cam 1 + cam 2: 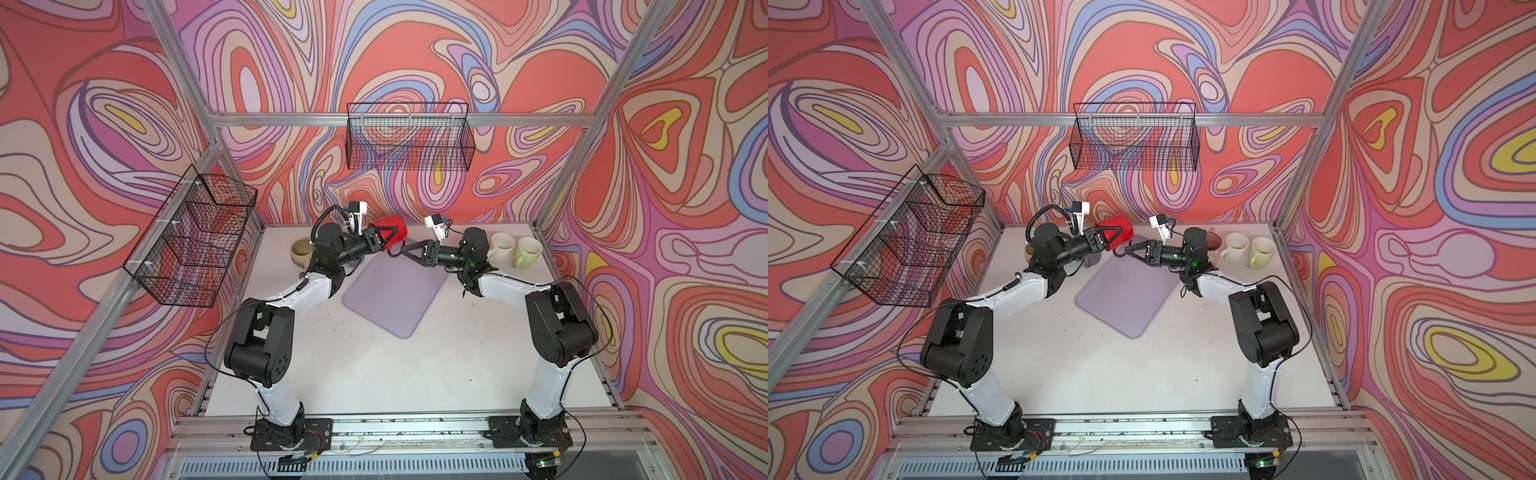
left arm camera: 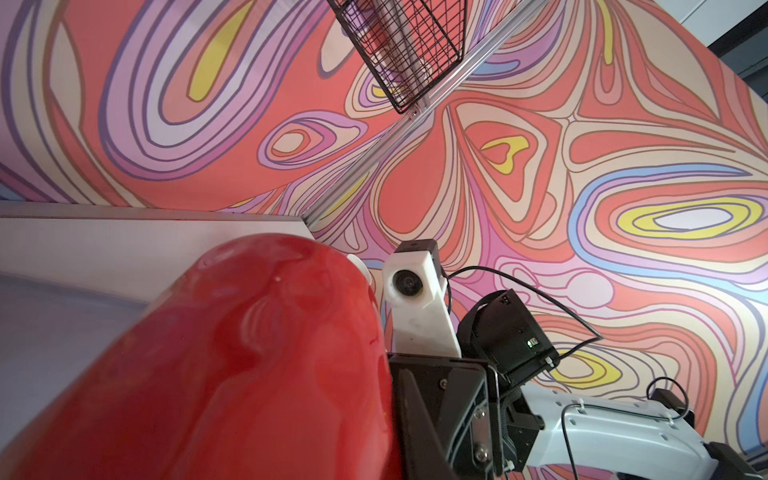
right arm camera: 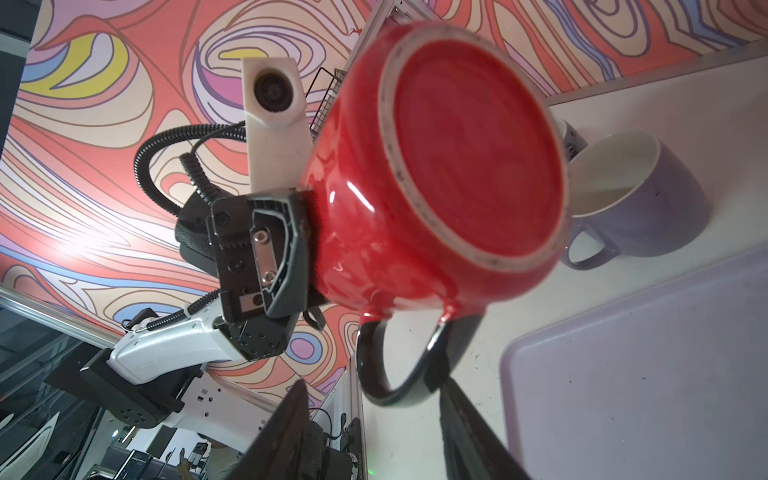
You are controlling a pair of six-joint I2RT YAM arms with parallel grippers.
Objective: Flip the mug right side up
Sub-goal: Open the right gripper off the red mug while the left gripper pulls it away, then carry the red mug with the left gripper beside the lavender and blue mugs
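Mug, red with a black handle (image 1: 401, 232), one item, the task's object. It is off the bench and held in the air above the far end of the lilac tray (image 1: 395, 291), close to the bench's (image 1: 374, 374) far edge. It is tilted onto its side: the right wrist view shows the unglazed foot ring and flat base (image 3: 473, 153) turned toward the right arm, with the handle hanging below. The mouth is not visible in any view.

Left gripper (image 1: 386, 236): clenched on the mug's wall at the mouth end and carrying it alone.

Right gripper (image 1: 409, 251): jaws parted, with the handle in the gap between the fingers (image 3: 469, 415). It appears released and shows no firm grip.

Progress: the mug is lifted and seems roughly half turned. Left to do, by this reading: finish the rotation until the mouth faces up, set the mug down on its base, and let go.

Also on the bench:
- Beige mug (image 1: 301, 251), upright, toward the far-left corner.
- White mug (image 1: 503, 245) and pale green mug (image 1: 527, 251), upright and side by side toward the far-right corner.
- Lilac mug (image 3: 636, 195), upright, near the tray.

Wire baskets (image 1: 409, 137) hang on the walls. Their contents cannot be made out.
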